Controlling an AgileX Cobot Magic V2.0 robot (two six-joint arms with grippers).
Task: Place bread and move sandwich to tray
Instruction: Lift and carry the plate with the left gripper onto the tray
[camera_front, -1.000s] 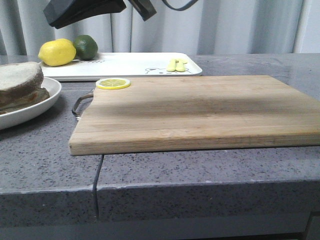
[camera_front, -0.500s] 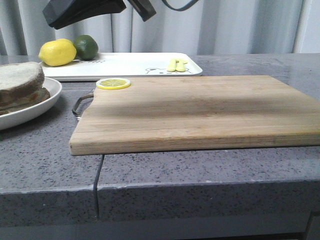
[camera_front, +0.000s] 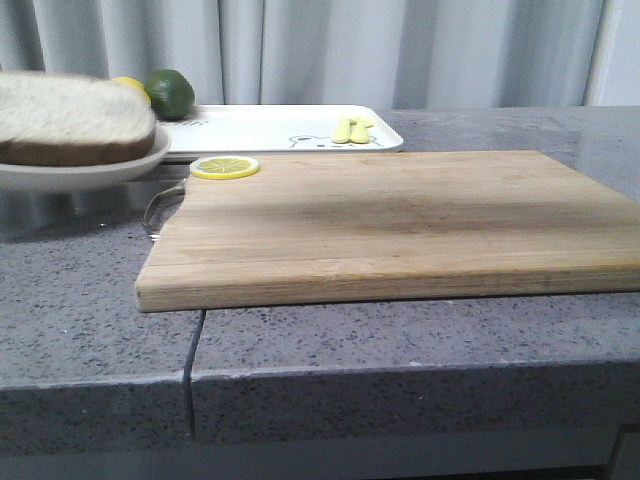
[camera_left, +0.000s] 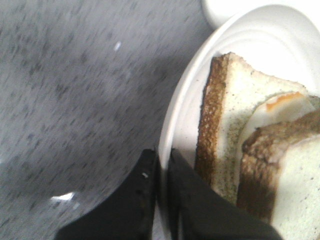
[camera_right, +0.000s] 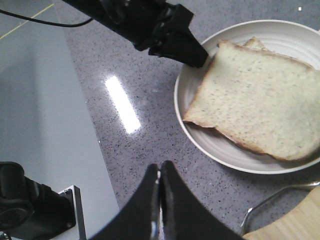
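Note:
The round white bowl (camera_front: 75, 174) hangs lifted off the counter at the far left, blurred, with the top bread slice (camera_front: 70, 120) on it. In the left wrist view my left gripper (camera_left: 162, 160) is shut on the bowl's rim (camera_left: 182, 105), one finger inside and one outside. Two crusted bread slices (camera_left: 225, 115) lie in the bowl with the fried egg (camera_left: 272, 107) between them. My right gripper (camera_right: 160, 172) is shut and empty above the counter beside the bowl (camera_right: 200, 130). The white tray (camera_front: 260, 125) lies at the back.
A wooden cutting board (camera_front: 400, 220) with a metal handle (camera_right: 265, 202) fills the middle, a lemon slice (camera_front: 225, 167) on its back left corner. A lime (camera_front: 170, 90) and a small yellow item (camera_front: 353, 129) sit on the tray.
The bowl with the sandwich has risen off the counter and shifted toward the tray. The dark arm at the top of the front view has left the picture.

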